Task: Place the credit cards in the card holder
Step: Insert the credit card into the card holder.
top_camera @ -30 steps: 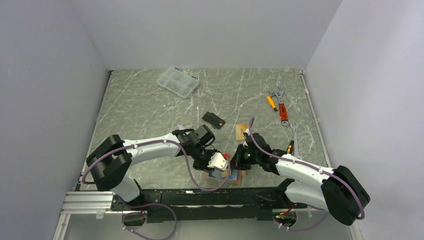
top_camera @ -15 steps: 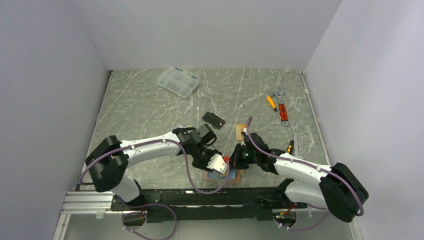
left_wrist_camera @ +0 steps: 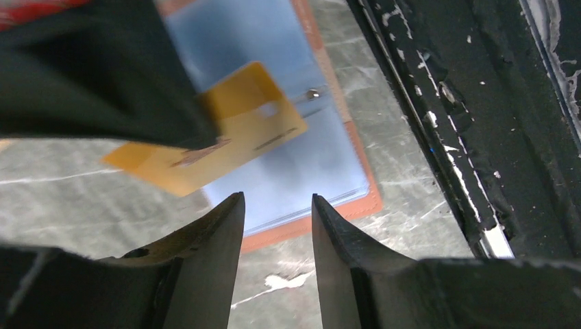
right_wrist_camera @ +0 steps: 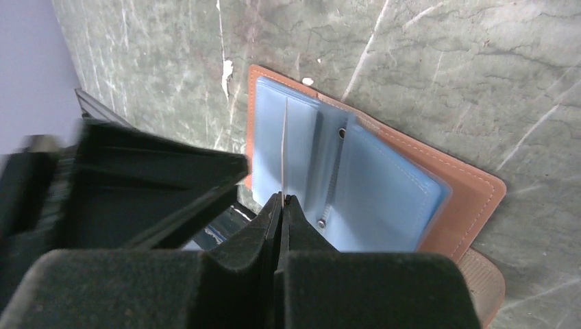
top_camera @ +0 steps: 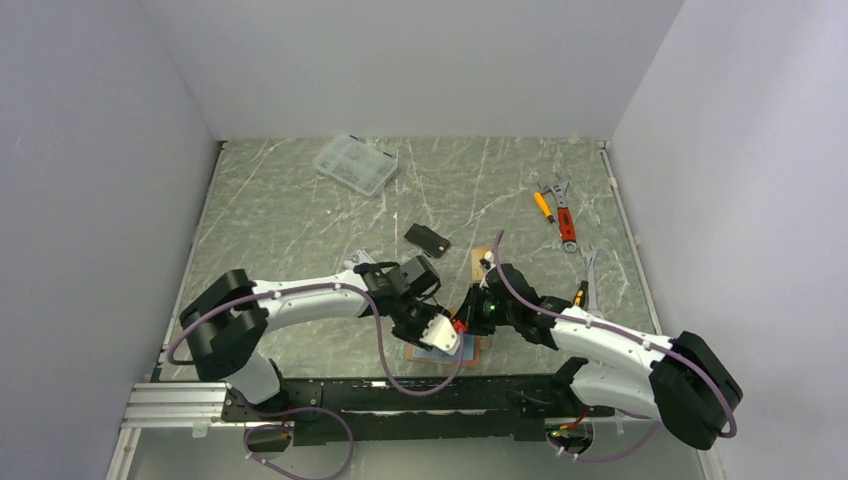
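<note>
Well, one gold card (left_wrist_camera: 229, 137), one card holder (left_wrist_camera: 329, 171)

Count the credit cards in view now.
3. The orange-gold card is in the right gripper over the open card holder; the black card lies beyond the left arm; the silver-grey card peeks out beside that arm. Others may be hidden.

Both arms reach inward and meet low over the near edge of the green marbled table (top_camera: 300, 215). The left gripper (top_camera: 441, 336) and right gripper (top_camera: 464, 322) nearly touch above the open card holder (top_camera: 474, 352), whose blue lining and brown border show beneath them. A black card (top_camera: 427, 239) lies farther back, with a tan flat rectangle (top_camera: 482, 264) to its right. A clear plastic box (top_camera: 355, 165) sits far back on the left, and wrenches (top_camera: 556, 188) and a screwdriver (top_camera: 542, 206) lie on the right
</note>
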Controlling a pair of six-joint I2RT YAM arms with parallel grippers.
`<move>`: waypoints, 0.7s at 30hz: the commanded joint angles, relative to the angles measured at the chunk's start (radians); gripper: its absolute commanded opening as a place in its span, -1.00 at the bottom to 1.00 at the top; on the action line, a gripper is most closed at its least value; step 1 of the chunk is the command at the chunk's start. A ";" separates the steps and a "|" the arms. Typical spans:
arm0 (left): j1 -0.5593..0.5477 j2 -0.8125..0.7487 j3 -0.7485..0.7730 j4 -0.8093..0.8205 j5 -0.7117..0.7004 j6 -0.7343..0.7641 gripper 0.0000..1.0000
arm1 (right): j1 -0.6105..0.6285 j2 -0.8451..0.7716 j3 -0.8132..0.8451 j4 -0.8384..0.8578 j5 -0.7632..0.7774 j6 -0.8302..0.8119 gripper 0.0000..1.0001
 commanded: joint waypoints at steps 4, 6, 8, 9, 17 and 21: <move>-0.039 0.071 -0.076 0.092 -0.064 0.035 -0.08 | 0.005 -0.132 -0.045 -0.028 0.093 0.044 -1.00; -0.043 0.065 -0.101 0.103 -0.092 0.050 -0.08 | 0.005 -0.176 -0.081 -0.014 0.118 0.068 -1.00; -0.044 0.052 -0.128 0.111 -0.110 0.063 -0.08 | 0.005 -0.202 -0.111 0.016 0.135 0.085 -1.00; -0.045 0.045 -0.135 0.109 -0.116 0.065 -0.08 | 0.005 -0.205 -0.120 0.023 0.143 0.090 -1.00; -0.045 -0.010 -0.128 0.046 -0.104 0.071 -0.02 | 0.006 -0.164 -0.131 0.076 0.176 0.094 -1.00; -0.045 -0.001 -0.111 0.022 -0.094 0.077 0.02 | 0.007 -0.136 -0.137 0.136 0.180 0.104 -1.00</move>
